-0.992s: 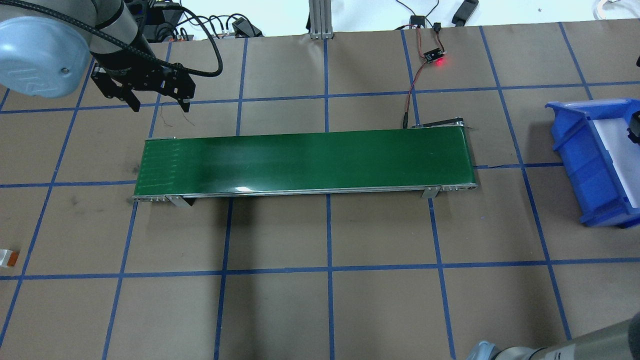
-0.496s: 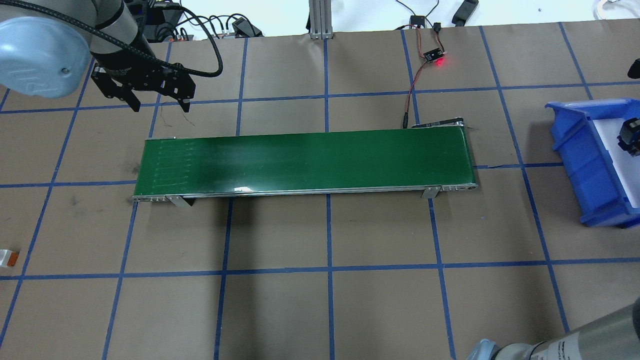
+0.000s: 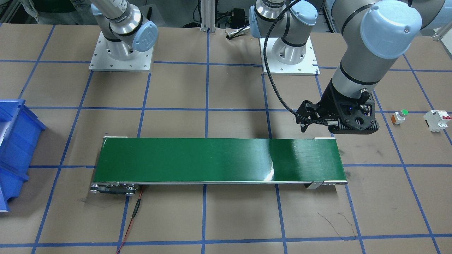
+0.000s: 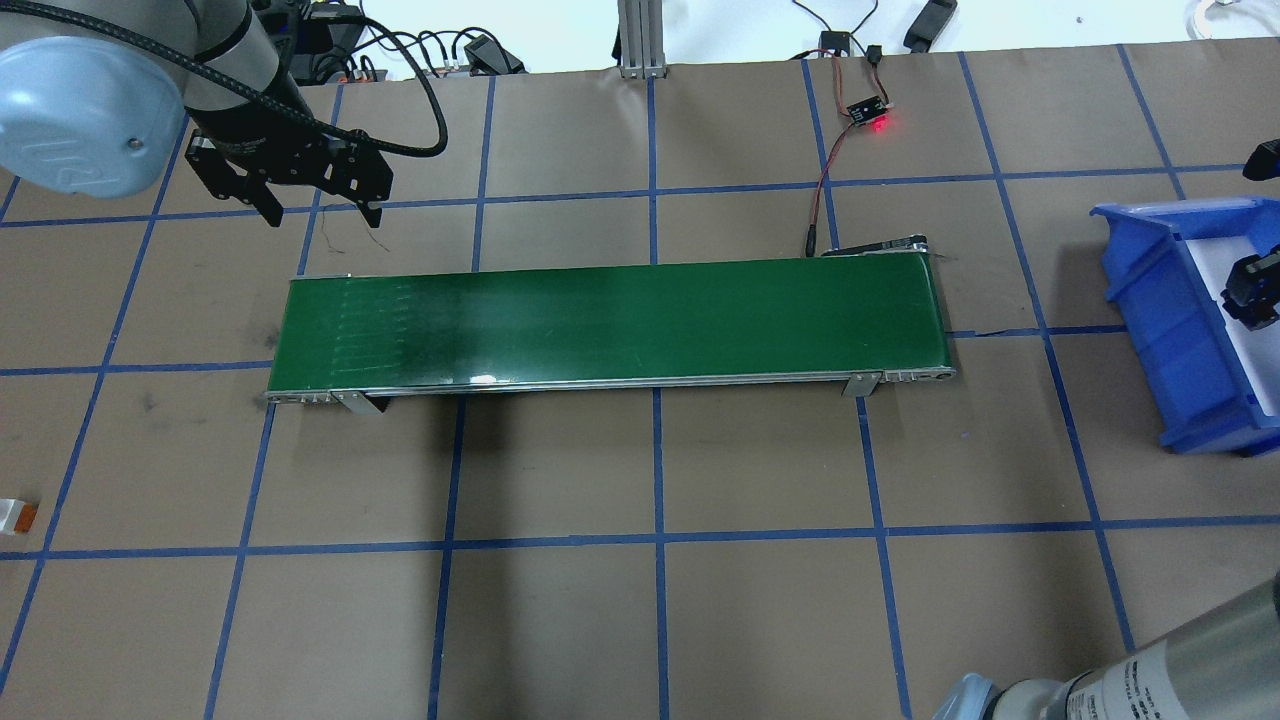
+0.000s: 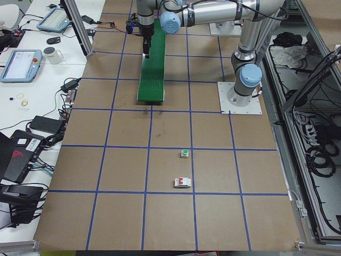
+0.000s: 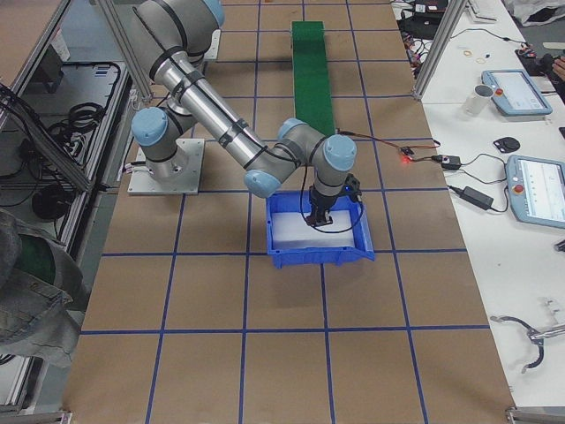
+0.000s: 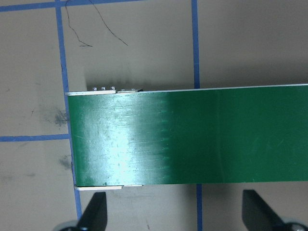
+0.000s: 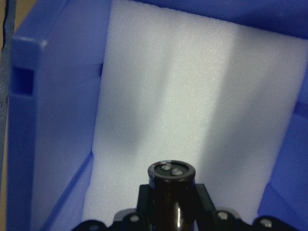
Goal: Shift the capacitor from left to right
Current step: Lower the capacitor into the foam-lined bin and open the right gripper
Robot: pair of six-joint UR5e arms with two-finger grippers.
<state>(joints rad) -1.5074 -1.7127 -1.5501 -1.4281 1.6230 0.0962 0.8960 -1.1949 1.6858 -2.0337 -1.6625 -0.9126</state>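
Observation:
The capacitor (image 8: 171, 180), a small dark cylinder with two metal pins on its top face, sits between the fingers of my right gripper (image 8: 172, 204). That gripper is shut on it and holds it above the white foam inside the blue bin (image 8: 48, 120). In the overhead view the right gripper (image 4: 1255, 290) shows at the right edge, over the bin (image 4: 1160, 300). My left gripper (image 4: 322, 208) is open and empty, hovering just beyond the left end of the green conveyor belt (image 4: 610, 320). Its spread fingertips (image 7: 96, 214) show in the left wrist view.
A white push button with a green cap (image 3: 399, 116) and a white circuit breaker with red switches (image 3: 437, 120) stand on the table on the robot's left. A small board with a red light (image 4: 868, 110) and its wires lie beyond the belt.
My right gripper has come further into the overhead view over the blue bin. My left gripper has stayed still near the belt's end.

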